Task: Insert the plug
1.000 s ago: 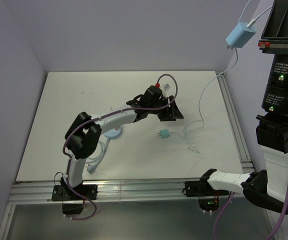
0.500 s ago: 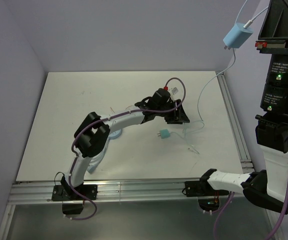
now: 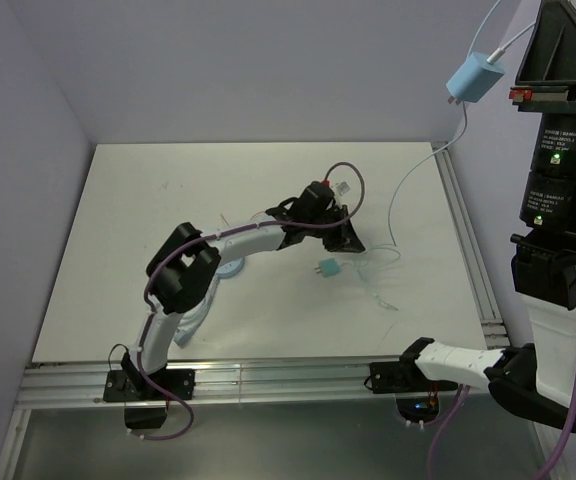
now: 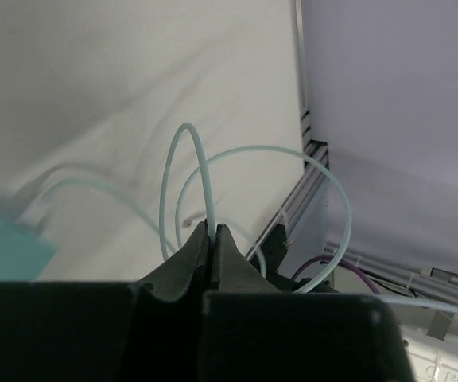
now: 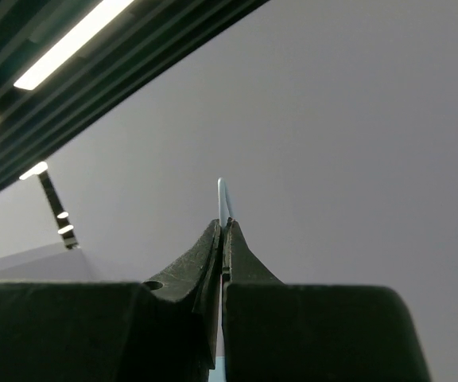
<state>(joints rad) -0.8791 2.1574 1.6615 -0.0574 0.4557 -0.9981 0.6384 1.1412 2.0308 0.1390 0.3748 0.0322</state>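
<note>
A small teal plug (image 3: 326, 268) lies on the white table (image 3: 148, 230), blurred at the lower left of the left wrist view (image 4: 6, 248). A thin pale teal cable (image 3: 380, 262) curls in loops beside it. My left gripper (image 3: 348, 240) (image 4: 213, 228) is shut on one loop of that cable (image 4: 205, 179), just right of the plug. My right arm (image 3: 560, 190) is raised high at the right. My right gripper (image 5: 223, 224) is shut on a thin pale cable (image 5: 223, 195), and a light blue charger block (image 3: 471, 78) hangs from it in the air.
A pale blue round object (image 3: 230, 268) with its own cord (image 3: 193, 318) lies under the left arm. Metal rails run along the table's right edge (image 3: 468, 250) and front edge (image 3: 268, 375). Walls close in the left and back sides.
My left gripper has shut on the cable loop, having moved down a little. The right arm and hanging block have barely moved.
</note>
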